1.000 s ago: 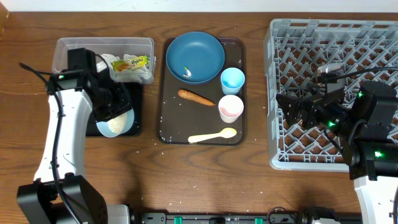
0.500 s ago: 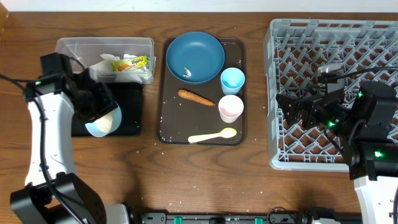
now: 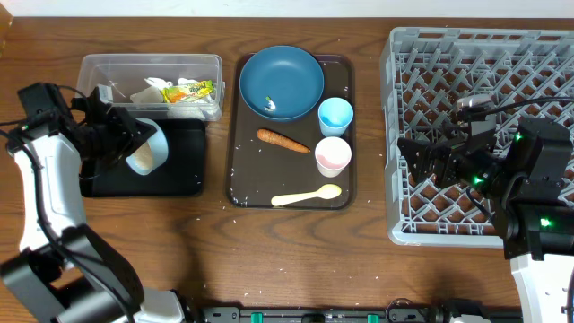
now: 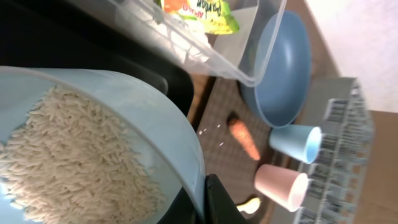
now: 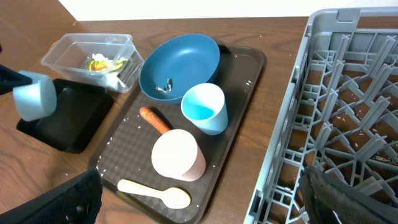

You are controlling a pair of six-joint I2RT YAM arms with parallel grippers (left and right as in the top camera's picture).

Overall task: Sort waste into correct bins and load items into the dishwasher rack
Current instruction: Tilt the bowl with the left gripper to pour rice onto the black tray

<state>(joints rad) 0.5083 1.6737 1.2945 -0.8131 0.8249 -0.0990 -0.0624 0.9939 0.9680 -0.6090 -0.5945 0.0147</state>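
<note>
Dark brown wood-grain table (image 3: 296, 260) under even light, a pale strip (image 3: 269, 5), perhaps wall, along its far edge.

Left claw (image 3: 128, 144) grips the tilted light blue bowl (image 3: 149, 150) above the black tray (image 3: 175, 181); right claw (image 3: 421, 162) hangs spread over the grey rack (image 3: 466, 54).

White-shelled arms (image 3: 49, 188) with black joints, black cables (image 3: 511, 106), green lights (image 3: 543, 222).

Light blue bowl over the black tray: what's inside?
Loose white rice fills much of the tilted light blue bowl. Its upper inner wall is bare. The bottom is covered by the rice, so nothing beneath shows.
</note>
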